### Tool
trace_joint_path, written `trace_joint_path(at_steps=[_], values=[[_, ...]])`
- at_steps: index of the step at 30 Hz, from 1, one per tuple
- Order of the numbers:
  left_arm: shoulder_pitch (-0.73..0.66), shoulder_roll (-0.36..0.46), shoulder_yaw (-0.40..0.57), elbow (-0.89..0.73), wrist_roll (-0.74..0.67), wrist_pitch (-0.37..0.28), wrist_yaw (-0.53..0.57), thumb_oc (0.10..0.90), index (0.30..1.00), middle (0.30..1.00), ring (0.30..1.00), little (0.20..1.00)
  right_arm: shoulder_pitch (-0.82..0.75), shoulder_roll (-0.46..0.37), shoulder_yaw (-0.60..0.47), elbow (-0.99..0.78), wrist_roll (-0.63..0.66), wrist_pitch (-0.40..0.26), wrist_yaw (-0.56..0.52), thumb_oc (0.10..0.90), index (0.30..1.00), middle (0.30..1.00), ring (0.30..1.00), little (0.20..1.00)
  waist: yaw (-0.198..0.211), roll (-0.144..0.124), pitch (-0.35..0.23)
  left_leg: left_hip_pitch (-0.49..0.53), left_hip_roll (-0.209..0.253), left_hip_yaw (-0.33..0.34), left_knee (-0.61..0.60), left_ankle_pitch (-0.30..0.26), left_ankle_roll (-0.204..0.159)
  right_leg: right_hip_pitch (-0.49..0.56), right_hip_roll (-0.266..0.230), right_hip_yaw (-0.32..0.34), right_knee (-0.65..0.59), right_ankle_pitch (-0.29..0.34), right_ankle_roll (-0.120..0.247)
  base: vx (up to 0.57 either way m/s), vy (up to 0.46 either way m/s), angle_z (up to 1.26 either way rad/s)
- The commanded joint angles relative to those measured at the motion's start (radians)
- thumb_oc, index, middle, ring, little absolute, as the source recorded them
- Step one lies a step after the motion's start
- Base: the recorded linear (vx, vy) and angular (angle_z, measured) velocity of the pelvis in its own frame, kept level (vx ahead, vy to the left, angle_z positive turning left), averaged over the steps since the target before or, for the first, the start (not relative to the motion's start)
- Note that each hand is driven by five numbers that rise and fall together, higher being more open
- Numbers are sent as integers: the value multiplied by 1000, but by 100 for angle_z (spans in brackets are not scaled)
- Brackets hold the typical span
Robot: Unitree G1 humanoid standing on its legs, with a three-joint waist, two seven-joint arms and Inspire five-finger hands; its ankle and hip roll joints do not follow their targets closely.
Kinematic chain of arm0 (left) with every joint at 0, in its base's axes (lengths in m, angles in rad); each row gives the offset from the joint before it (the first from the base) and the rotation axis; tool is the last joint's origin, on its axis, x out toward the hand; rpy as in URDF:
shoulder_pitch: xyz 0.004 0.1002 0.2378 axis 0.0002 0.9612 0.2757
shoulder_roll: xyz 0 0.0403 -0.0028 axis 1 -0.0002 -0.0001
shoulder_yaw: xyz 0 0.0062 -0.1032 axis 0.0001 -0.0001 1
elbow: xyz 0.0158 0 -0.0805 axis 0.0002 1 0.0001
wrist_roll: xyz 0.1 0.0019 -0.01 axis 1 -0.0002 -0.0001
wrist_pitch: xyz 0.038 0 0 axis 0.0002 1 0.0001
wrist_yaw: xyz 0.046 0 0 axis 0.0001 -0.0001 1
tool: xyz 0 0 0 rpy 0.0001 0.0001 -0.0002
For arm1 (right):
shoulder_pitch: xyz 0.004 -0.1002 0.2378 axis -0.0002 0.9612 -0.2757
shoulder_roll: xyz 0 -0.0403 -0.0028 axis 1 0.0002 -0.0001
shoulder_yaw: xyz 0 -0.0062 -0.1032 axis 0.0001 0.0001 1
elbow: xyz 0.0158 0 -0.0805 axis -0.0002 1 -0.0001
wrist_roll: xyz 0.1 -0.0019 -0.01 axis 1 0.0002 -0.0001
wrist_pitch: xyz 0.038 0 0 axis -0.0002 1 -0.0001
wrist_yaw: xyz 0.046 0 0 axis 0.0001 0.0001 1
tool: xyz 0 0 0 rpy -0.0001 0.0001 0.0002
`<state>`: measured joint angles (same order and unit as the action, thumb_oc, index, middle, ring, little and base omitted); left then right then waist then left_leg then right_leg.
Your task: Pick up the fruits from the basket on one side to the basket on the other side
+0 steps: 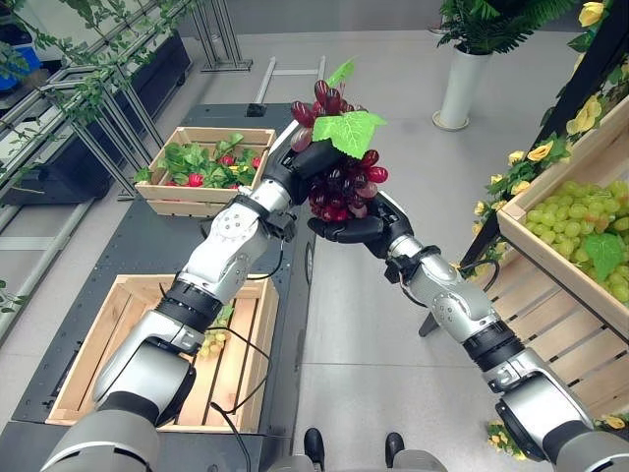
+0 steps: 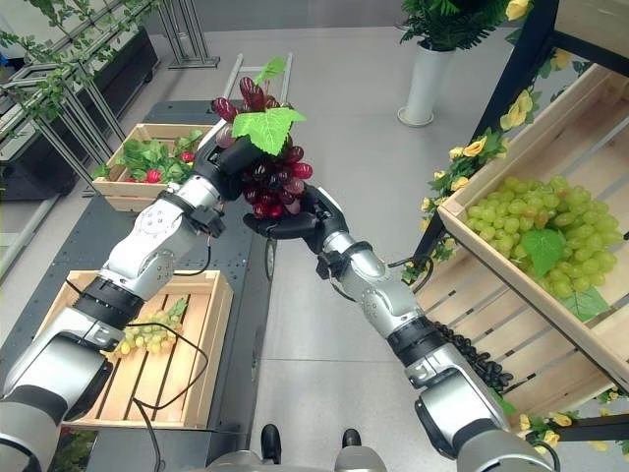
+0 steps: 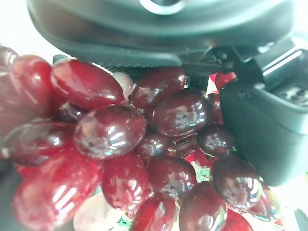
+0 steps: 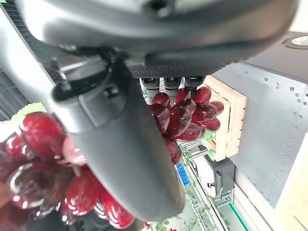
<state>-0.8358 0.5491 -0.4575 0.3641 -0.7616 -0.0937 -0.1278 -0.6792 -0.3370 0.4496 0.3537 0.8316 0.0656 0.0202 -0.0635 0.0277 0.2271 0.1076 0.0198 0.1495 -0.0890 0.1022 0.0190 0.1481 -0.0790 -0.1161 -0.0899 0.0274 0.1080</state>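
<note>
Dark red grapes [image 1: 339,182], one glossy bunch topped by green leaves, hang in mid-air between two hands: the left hand [image 1: 295,162] curls round its upper side, the right hand [image 1: 349,228] is open below it, not yet gripping. Four wooden crates show: one [image 1: 251,339] holding green grapes [image 1: 209,342], one [image 1: 197,138] with red fruit, one [image 1: 550,251] of green grapes, one of black grapes.

There is one red grape bunch [image 1: 339,177] and two hands. There are four wooden crates: near [image 1: 257,364], far [image 1: 172,204] and two at right [image 1: 550,265].
</note>
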Motion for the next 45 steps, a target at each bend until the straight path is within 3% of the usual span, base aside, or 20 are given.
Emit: trace_joint_path(at_steps=[1, 8, 10, 11, 14, 15, 21, 30, 45], values=[[-181, -57, -3, 113, -48, -93, -10, 400, 300, 300, 300, 300, -163, 78, -48, 46, 66, -201, -3, 400, 300, 300, 300, 300, 36, 20, -195, 45, -50, -18, 2, -180, -31, -9, 55, -43, 3, -54, -48, 0, 0, 0], [-173, -48, 11, 116, -38, -96, 34, 400, 300, 300, 300, 300, -152, 75, -61, 49, 66, -214, -30, 400, 300, 300, 300, 300, 37, 19, -194, 43, -49, -21, 2, -181, -30, -11, 54, -43, 3, -54, -48, 0, 0, 0], [-166, -49, 21, 128, -26, -98, 50, 499, 448, 448, 448, 448, -145, 79, -65, 49, 74, -226, -33, 400, 300, 300, 300, 300, 36, 19, -191, 43, -49, -23, 2, -180, -30, -10, 54, -42, 3, -53, -49, 0, 0, 0], [-166, -49, 21, 129, -25, -98, 51, 510, 465, 465, 465, 465, -144, 79, -65, 49, 74, -227, -33, 400, 300, 300, 300, 300, 36, 19, -191, 43, -49, -23, 2, -180, -30, -10, 54, -42, 3, -53, -49, 0, 0, 0], [-157, -47, 26, 138, -13, -91, 48, 623, 634, 634, 634, 634, -134, 81, -76, 49, 88, -236, -39, 400, 300, 300, 300, 300, 35, 18, -190, 42, -49, -25, 2, -179, -30, -12, 55, -41, 3, -53, -49, 0, 0, 0], [-152, -47, 29, 146, -5, -99, 66, 800, 900, 900, 900, 900, -126, 82, -82, 50, 102, -247, -48, 400, 300, 300, 300, 300, 33, 18, -190, 42, -48, -25, 2, -180, -29, -13, 56, -39, 3, -53, -49, 0, 0, 0], [-134, -53, 45, 171, 17, -102, 98, 800, 900, 900, 900, 900, -95, 99, -87, 43, 98, -274, -58, 400, 300, 300, 300, 300, 27, 19, -186, 43, -47, -18, 2, -180, -28, -14, 58, -31, 3, -52, -51, 3, 0, -1], [-44, -38, 102, 236, 107, -83, 148, 800, 900, 900, 900, 900, 2, 78, -118, -47, -21, -304, -75, 400, 300, 300, 300, 300, 7, 22, -176, 46, -45, -1, 2, -181, -26, -20, 61, -11, 3, -46, -47, 10, 3, -7], [170, -41, 197, 341, 150, -79, 164, 800, 900, 900, 900, 900, 197, -8, -186, -39, -126, -285, -11, 400, 300, 300, 300, 300, -25, 19, -158, 57, -40, 24, 2, -184, -23, -20, 66, 15, 3, -42, -44, 9, 16, -5]])
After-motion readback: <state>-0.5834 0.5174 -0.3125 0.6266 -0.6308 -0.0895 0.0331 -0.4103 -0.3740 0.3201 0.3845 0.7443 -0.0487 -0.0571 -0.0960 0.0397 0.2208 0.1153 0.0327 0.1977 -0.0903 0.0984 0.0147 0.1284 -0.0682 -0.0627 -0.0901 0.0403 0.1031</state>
